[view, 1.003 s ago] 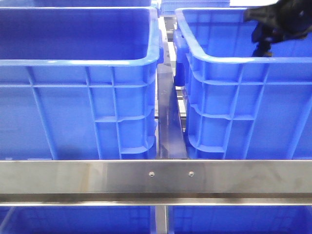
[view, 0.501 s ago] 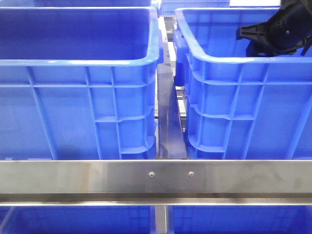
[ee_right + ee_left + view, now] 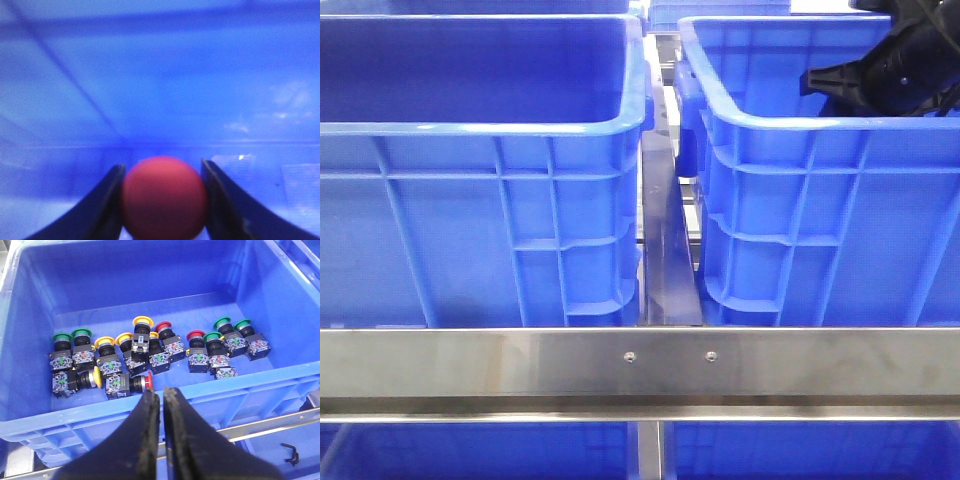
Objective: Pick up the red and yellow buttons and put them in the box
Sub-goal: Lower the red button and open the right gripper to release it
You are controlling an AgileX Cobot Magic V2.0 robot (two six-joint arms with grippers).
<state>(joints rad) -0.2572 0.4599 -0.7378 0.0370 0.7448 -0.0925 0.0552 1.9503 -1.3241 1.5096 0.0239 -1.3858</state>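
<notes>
In the left wrist view a blue crate holds several push buttons: yellow-capped ones, red-capped ones and one red one lying on its side. My left gripper is shut and empty, just above that crate's near rim. My right gripper is shut on a red button cap inside blurred blue walls. In the front view the right arm hangs over the right crate, its tip pointing down into it. The left arm is out of the front view.
Green-capped buttons lie among the others. The tall left crate stands beside the right one with a narrow steel gap between them. A steel rail crosses in front, with more blue crates below.
The right arm has sunk lower into the right crate, still pointing down. In the last half second it has hardly moved.
</notes>
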